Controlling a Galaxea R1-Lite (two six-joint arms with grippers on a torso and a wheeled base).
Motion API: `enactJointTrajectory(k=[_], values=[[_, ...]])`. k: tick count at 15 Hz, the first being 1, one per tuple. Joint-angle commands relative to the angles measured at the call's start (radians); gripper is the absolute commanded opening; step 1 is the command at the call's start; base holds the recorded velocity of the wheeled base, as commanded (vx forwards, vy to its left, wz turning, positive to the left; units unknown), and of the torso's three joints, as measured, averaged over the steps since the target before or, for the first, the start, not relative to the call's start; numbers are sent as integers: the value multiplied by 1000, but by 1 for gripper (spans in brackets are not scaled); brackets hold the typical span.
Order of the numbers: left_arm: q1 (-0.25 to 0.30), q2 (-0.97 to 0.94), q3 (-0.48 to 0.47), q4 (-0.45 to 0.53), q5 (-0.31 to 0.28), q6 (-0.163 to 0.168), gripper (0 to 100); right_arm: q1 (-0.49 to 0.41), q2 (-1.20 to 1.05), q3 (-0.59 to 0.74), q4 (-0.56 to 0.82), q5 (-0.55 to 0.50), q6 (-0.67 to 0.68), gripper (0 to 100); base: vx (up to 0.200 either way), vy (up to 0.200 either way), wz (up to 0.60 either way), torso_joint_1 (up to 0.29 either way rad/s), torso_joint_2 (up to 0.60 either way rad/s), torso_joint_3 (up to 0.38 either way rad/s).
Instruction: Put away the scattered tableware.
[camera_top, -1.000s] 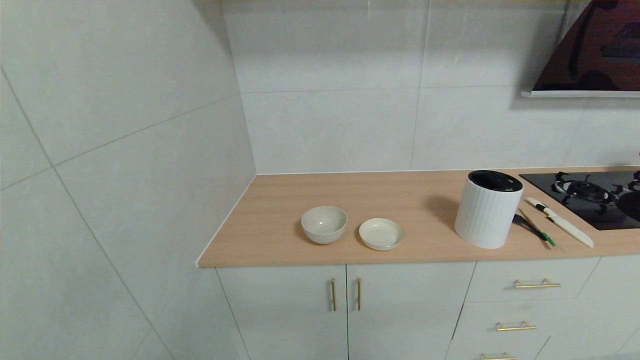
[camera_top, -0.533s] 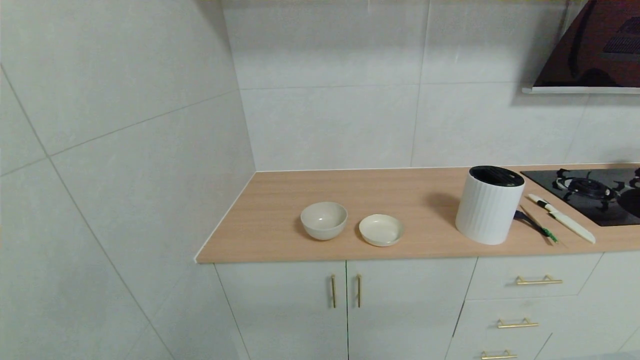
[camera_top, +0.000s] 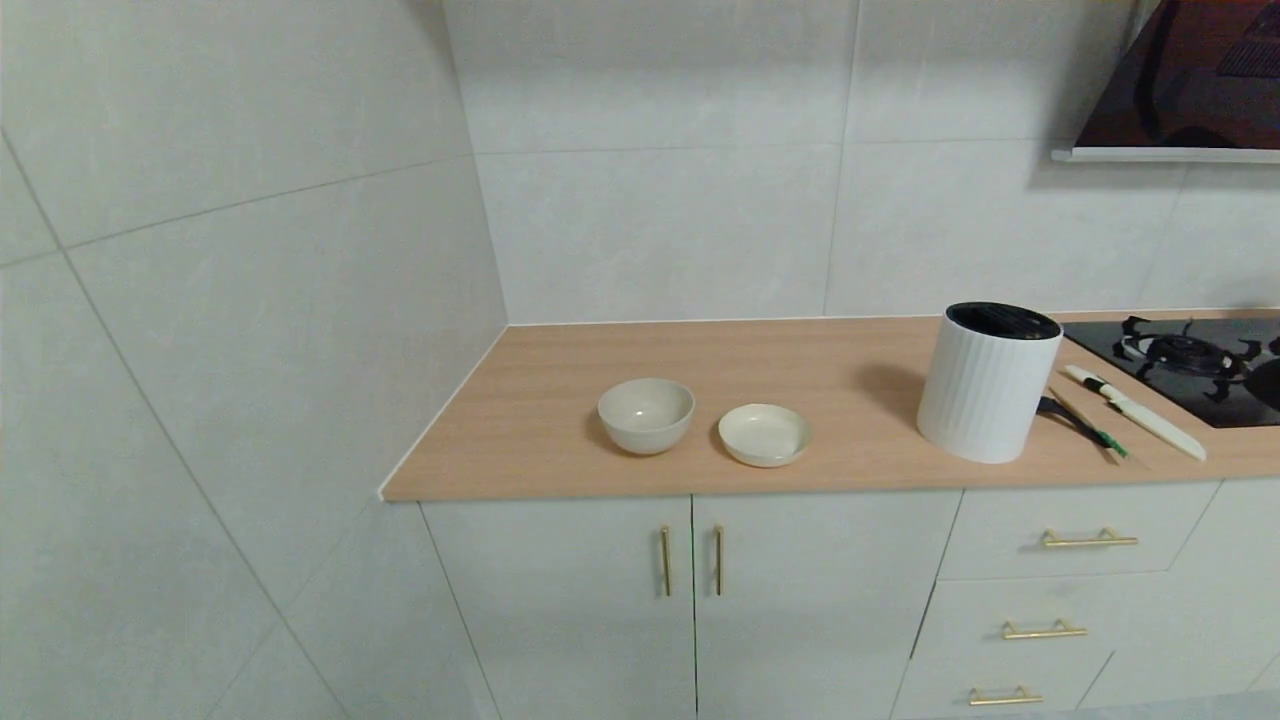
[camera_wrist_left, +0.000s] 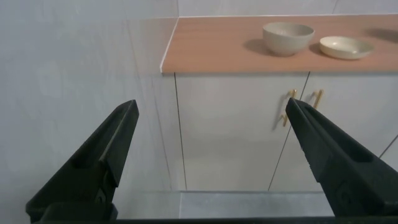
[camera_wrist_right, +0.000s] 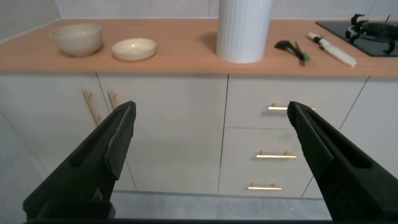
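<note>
My left gripper (camera_wrist_left: 211, 163) and right gripper (camera_wrist_right: 211, 158) both hang spread wide and empty, low before the cabinet doors (camera_top: 600, 600). I judge the risk is clipping the counter (camera_top: 850, 365) edge on the way up, or a wide jaw skidding the smooth bowl (camera_top: 646, 414) into the dish (camera_top: 763, 434) just beside it at its three o'clock. Farther toward three o'clock on the pale wood top stand a white ribbed holder (camera_top: 988, 382), a black utensil (camera_top: 1075, 420) and a knife (camera_top: 1135, 412), with the gas hob (camera_top: 1185, 355) beyond and tiled walls (camera_top: 250, 300) at nine and twelve.
</note>
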Motion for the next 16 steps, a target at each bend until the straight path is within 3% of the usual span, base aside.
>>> enactJointTrajectory(k=[1,16], values=[[0,0,0,0,0,0,100,0,2,0,0,0,-1,100,0,0,0,-237,520,276],[0,0,0,0,0,0,100,0,2,0,0,0,-1,100,0,0,0,-230,524,298]])
